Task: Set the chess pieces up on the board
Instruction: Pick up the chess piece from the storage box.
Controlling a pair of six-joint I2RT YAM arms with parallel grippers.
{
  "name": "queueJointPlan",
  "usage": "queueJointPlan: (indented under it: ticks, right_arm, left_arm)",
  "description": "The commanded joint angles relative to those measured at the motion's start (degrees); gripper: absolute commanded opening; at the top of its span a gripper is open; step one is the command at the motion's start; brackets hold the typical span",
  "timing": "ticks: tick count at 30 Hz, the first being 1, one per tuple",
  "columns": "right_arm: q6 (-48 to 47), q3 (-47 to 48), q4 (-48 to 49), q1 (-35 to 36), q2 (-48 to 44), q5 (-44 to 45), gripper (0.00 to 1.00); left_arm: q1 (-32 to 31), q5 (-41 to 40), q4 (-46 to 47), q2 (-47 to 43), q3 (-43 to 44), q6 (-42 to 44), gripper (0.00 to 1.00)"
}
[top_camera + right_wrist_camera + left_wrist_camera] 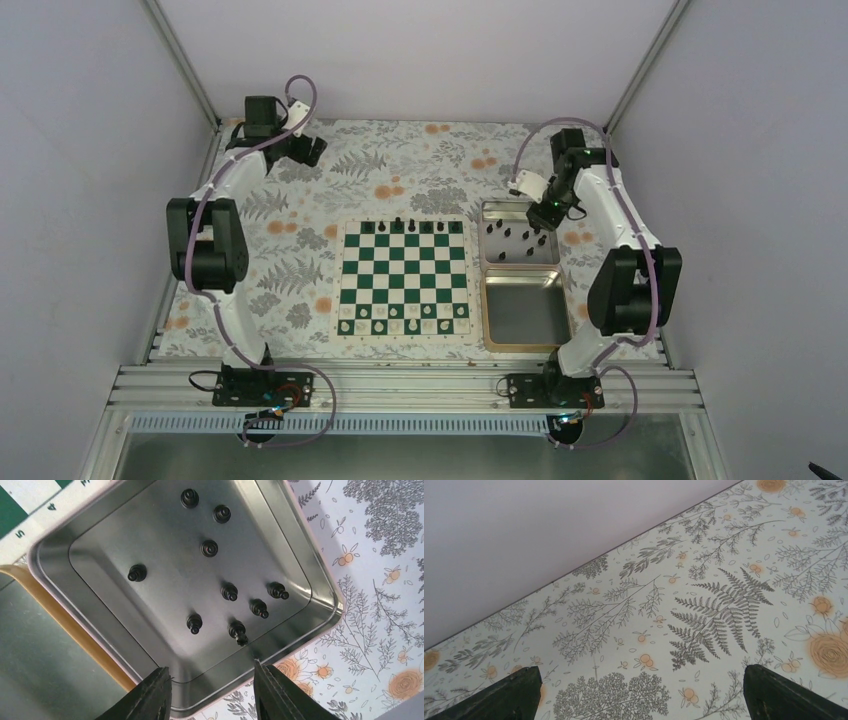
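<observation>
The green and white board (404, 278) lies mid-table. Several tiny black chess pieces (411, 226) stand on its far row. More black chess pieces (229, 591) stand in a silver tin (55, 555), also seen from above (519, 240). My right gripper (212, 682) is open and empty, hovering over the tin's right wall, close to one black piece (238, 631); from above it is at the tin's far right corner (547, 213). My left gripper (639, 695) is open and empty over bare floral cloth, at the far left in the top view (303, 148).
Small white pieces (404, 324) stand on the board's near row. A second tin with an orange rim (527, 314) lies in front of the first. The floral cloth (704, 605) covers the table; grey walls close it in at the back and sides.
</observation>
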Motion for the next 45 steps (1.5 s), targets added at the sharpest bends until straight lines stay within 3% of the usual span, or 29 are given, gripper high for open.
queueJointPlan:
  ticks: [1, 9, 17, 31, 45]
  right_arm:
    - [-4.15, -0.81, 1.78, -2.29, 1.61, 1.48, 0.44]
    - [-10.67, -0.60, 5.21, -6.48, 6.36, 4.22, 0.43]
    - [-25.17, -1.16, 7.09, -7.16, 7.50, -0.15, 0.44]
    - [-27.18, 1.66, 3.51, -7.17, 16.70, -0.14, 0.38]
    - [-25.78, 0.56, 3.23, -6.91, 18.92, 2.29, 0.32]
  left_arm:
    - [-0.29, -1.76, -0.85, 3.46, 4.26, -2.63, 1.00]
    - [-0.95, -3.18, -1.78, 9.68, 10.02, -4.77, 1.00]
    - [-1.31, -4.71, -1.57, 11.55, 10.81, -4.82, 1.00]
    - [-1.19, -5.73, 1.32, 9.20, 6.93, -4.35, 1.00]
    - [-1.18, -5.63, 1.98, 8.19, 5.67, -4.34, 1.00]
